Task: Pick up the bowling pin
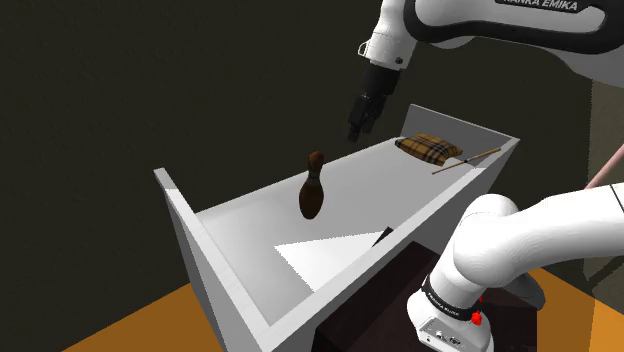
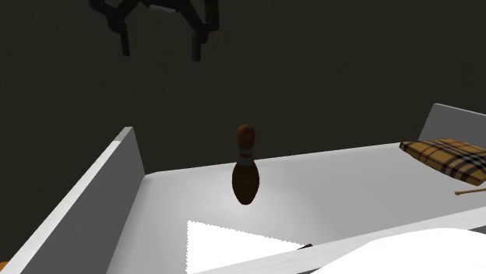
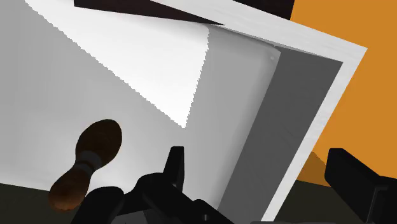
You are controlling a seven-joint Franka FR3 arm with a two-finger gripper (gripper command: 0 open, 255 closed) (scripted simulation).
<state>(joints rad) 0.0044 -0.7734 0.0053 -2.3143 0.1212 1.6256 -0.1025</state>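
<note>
The fingers (image 1: 358, 122) hang released, spread apart with nothing between them, high above the desk (image 1: 250, 225). The bowling pin (image 1: 312, 188), dark brown and upright, stands on the white desk top at about seven o'clock from them in the shoulder view, well apart (the plaid cushion (image 1: 430, 148) and thin stick (image 1: 468, 156) lie off toward four o'clock, out of the way). The step in hand looks like the approach. It is best to centre the fingers over the pin and descend straight so the narrow neck sits between them. Then close without nudging it, since a tall pin tips easily.
</note>
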